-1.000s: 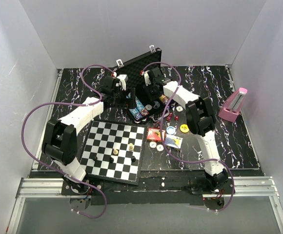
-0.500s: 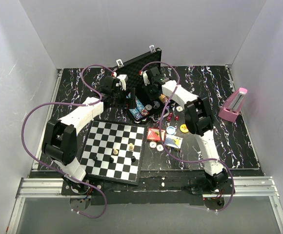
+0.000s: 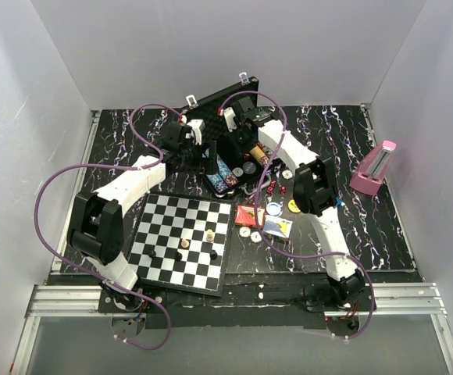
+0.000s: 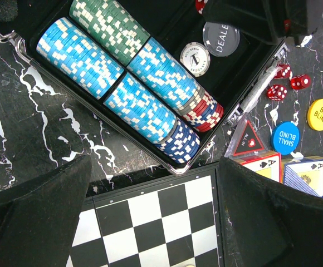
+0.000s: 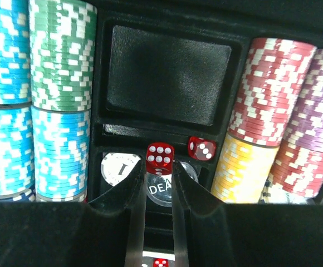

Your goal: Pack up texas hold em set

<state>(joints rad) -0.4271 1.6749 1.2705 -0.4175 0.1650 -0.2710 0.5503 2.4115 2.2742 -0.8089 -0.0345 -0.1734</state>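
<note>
black marbled desk boxed in by white walls. chessboard sits front left. the open briefcase stands mid-back with chip rows inside. cards and buttons lie in front of it, toward the right, then open desk before the pink metronome at the right edge. left fingers are spread wide, released, above the chips. right fingers are clenched on a red die over the case's middle compartment.
</note>
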